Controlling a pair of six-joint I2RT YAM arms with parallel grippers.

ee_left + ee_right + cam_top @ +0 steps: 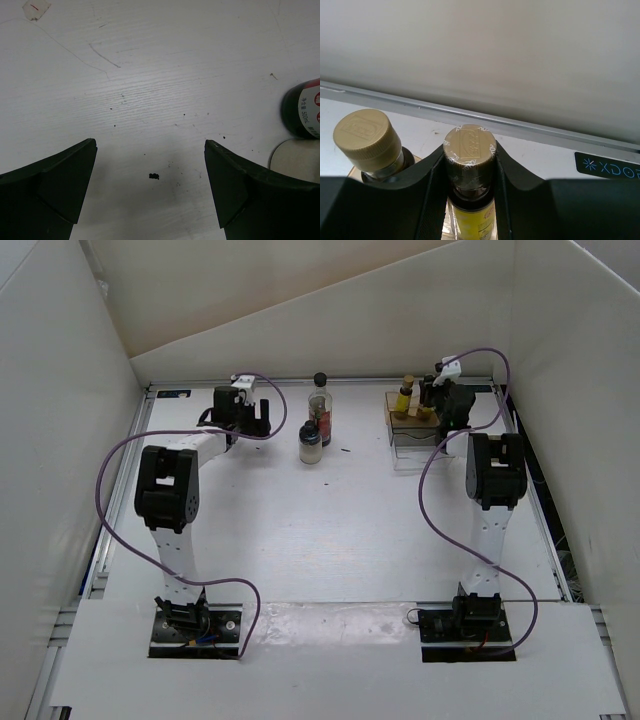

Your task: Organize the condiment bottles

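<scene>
My right gripper [469, 155] has its fingers [431, 175] pinched on the neck of a yellow-labelled bottle [470, 215], just under its tan cap. It sits at the table's 1 o'clock, at the clear rack [410, 430]. A second tan-capped bottle [367, 137] stands just beside it at its 9 o'clock. My left gripper [150, 144] hangs spread and empty over bare table [165, 65] at 11 o'clock. The tall black-capped bottle [320, 410] and the squat jar [311, 443] stand close together at 12 o'clock, outside the rack.

My worries:
- No view shows me the held bottle's base, so opening before it is seated could tip it.
- Any drift toward 9 o'clock would knock the neighbour.
- A neck grip this narrow may let the bottle swing.

The tabletop is white and scuffed, with hairline scratches and dark crumbs, and I'd guess it is slick. White panels close in the sides and back, a metal rail runs along the far edge, and purple cables loop off both arms.
</scene>
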